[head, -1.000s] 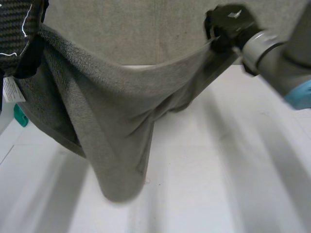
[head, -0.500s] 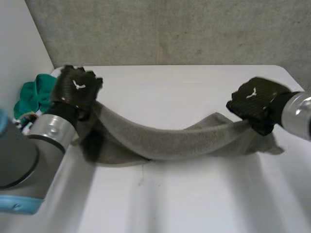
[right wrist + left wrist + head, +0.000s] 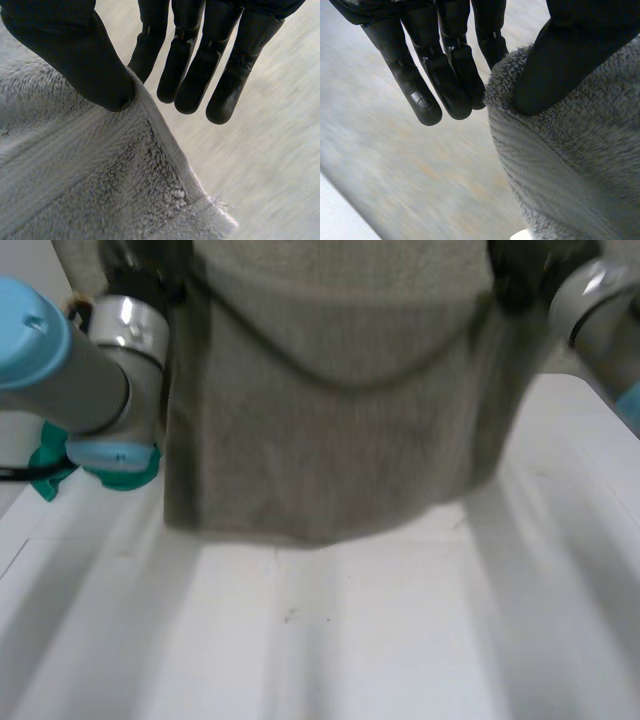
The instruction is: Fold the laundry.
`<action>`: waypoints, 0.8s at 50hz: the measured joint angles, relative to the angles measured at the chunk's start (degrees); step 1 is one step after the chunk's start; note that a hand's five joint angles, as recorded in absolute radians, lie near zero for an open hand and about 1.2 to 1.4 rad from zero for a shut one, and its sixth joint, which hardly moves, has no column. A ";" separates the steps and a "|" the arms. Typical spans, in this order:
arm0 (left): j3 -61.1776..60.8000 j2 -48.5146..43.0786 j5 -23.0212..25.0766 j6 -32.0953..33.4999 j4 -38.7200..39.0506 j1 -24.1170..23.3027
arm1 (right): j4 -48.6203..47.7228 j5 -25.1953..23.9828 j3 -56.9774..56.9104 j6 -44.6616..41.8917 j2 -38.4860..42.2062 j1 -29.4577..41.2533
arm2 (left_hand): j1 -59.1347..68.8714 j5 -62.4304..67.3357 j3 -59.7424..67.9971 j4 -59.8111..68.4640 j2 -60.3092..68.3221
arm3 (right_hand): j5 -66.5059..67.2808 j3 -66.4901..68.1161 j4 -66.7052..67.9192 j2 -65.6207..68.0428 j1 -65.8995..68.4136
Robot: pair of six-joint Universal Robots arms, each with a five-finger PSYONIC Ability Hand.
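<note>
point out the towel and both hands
towel (image 3: 330, 440), head view, middle of the hanging cloth
left hand (image 3: 570, 55), left wrist view, thumb on the towel's edge
right hand (image 3: 75, 50), right wrist view, thumb by towel's corner

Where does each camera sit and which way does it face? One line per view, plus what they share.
Head view: behind, between the arms, looking down at the table; left arm and right arm show, lifting a grey towel.
Left wrist view: on that wrist, along the palm; left robot hand pinching a towel corner.
Right wrist view: likewise; right robot hand pinching another corner.
Shared: the towel.
</note>
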 measured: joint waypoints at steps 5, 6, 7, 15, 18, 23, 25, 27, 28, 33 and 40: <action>-0.42 5.82 -0.24 -0.62 5.65 -0.12 | -6.57 0.15 -1.62 1.17 -5.96 0.33 | 0.00 0.00 0.00 0.00 0.00 | 0.00 0.00 0.00 0.00 0.00; -1.08 6.74 -0.21 -0.80 6.09 -0.10 | -7.00 -0.01 -1.31 1.14 -6.69 0.33 | 0.00 0.00 0.00 0.00 0.00 | 0.00 0.00 0.00 0.00 0.00; -2.69 8.50 -0.13 -1.27 6.73 -0.01 | -7.26 -0.21 -0.93 1.11 -7.32 0.32 | 0.00 0.00 0.00 0.00 0.00 | 0.00 0.00 0.00 0.00 0.00; -18.29 16.97 0.61 -5.57 7.33 2.28 | -6.17 -5.67 13.55 -0.70 -14.97 -0.25 | 0.00 0.00 0.00 0.00 0.01 | 0.00 0.00 0.00 0.00 0.00; -25.89 18.93 0.75 -6.41 6.91 3.15 | -5.07 -8.09 23.34 -3.52 -17.62 -0.97 | 0.00 0.00 0.00 0.00 0.02 | 0.00 0.00 0.00 0.00 0.00; -41.39 20.84 0.79 -6.32 4.69 3.75 | -3.43 -11.28 44.18 -11.84 -21.86 -2.95 | 0.00 0.00 0.01 0.00 0.03 | 0.00 0.00 0.01 0.00 0.00; -45.56 20.93 0.80 -5.90 3.51 3.68 | -3.06 -11.50 49.25 -14.62 -22.32 -3.46 | 0.00 0.00 0.01 0.00 0.03 | 0.00 0.00 0.01 0.00 0.00; -48.85 20.84 0.80 -5.40 2.26 3.57 | -2.74 -11.46 55.36 -18.53 -22.58 -4.10 | 0.00 0.00 0.01 0.00 0.02 | 0.00 0.00 0.01 0.00 0.00; -51.39 20.70 0.80 -4.93 1.14 3.42 | -2.63 -11.38 58.08 -20.37 -22.56 -4.37 | 0.00 0.00 0.01 0.00 0.03 | 0.00 0.00 0.01 0.00 0.00; -56.38 20.13 0.80 -3.72 -2.45 2.65 | -3.65 -10.97 68.01 -26.27 -21.57 -5.25 | 0.00 0.00 0.01 0.00 0.03 | 0.00 0.00 0.01 0.00 0.00; -56.03 20.66 0.69 -3.91 -4.18 2.03 | -10.00 -11.26 69.21 -15.98 -19.56 -6.87 | 0.00 0.00 0.01 0.00 0.03 | 0.00 0.00 0.01 0.00 0.00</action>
